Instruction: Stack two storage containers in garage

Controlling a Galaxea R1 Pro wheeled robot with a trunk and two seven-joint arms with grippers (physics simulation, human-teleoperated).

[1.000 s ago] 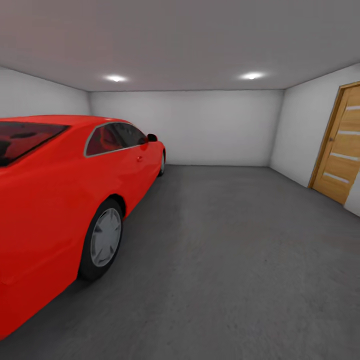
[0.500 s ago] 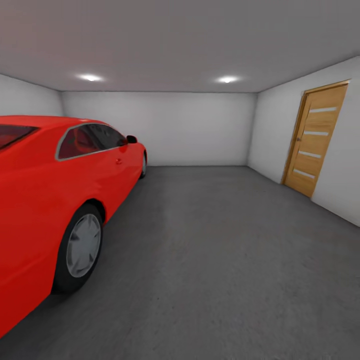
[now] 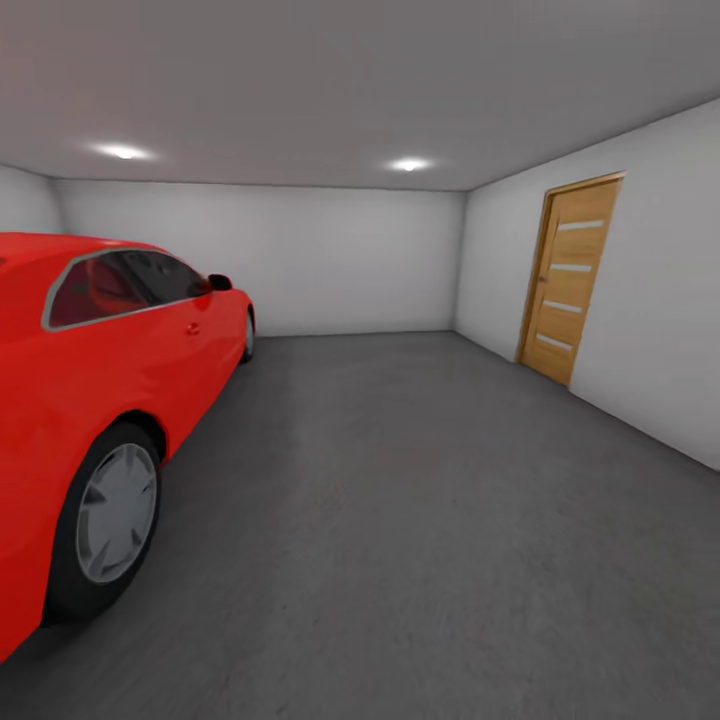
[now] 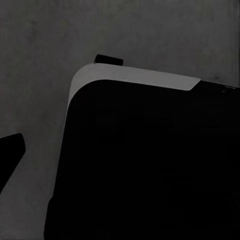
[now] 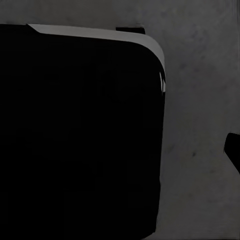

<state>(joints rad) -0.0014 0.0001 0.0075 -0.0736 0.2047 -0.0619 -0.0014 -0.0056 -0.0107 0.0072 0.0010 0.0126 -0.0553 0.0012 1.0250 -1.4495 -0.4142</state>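
- Dark grey concrete-like floor point(image 3: 420, 520), rough, taking up most of the garage; wide bare stretch between car and right wall, suited for setting a container down.
- White-grey walls point(image 3: 340, 260) and ceiling, two ceiling lights point(image 3: 408, 164) lit.
- Red coupe point(image 3: 100, 380) along the left side, rear wheel point(image 3: 112, 515) near the lower left corner of the head view.
- Wooden door point(image 3: 568, 282) with pale horizontal strips, shut, in the right wall.
- Wrist views: large black rounded body with a pale edge point(image 4: 135, 77), probably the robot's own base, above grey floor point(image 5: 200, 100); one dark tip at each frame edge, possibly a finger.
- Gripper state, left and right: cannot tell; nothing clearly held.
- Storage containers: none seen in the garage; whereabouts not shown, so no part of the stack judged done.
- Judged step: travel through the garage, most likely toward the door.
- Risks: clipping the coupe's flank if the base swings left; catching the door frame if approached at an angle.
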